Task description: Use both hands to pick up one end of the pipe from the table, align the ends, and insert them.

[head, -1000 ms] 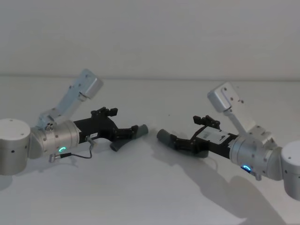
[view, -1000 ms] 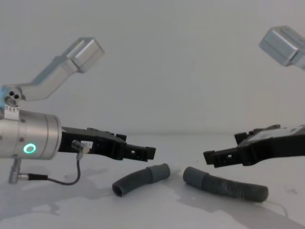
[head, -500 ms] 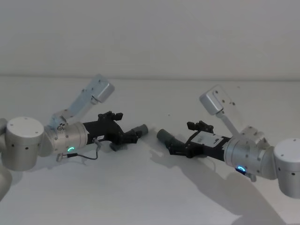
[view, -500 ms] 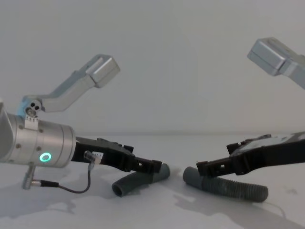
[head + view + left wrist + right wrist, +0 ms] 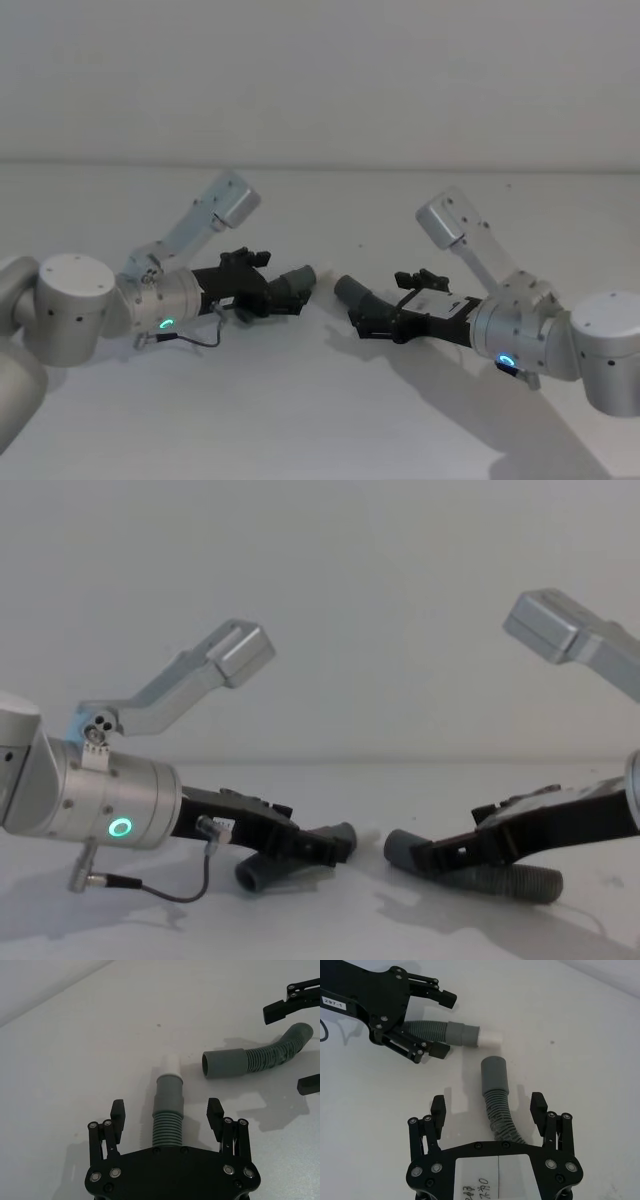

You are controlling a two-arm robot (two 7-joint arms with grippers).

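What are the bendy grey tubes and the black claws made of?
The short hose and long hose look like matte grey rubbery plastic, ribbed and curved. The left gripper and right gripper seem hard black plastic, with shiny screws.

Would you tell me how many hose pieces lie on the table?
2. The short hose lies within the open left hand; the longer hose lies within the open right hand.

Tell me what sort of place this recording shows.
Probably a robotics test bench: a plain off-white table, bare wall behind, and the open left gripper and right gripper straddling a short hose piece and a longer hose piece.
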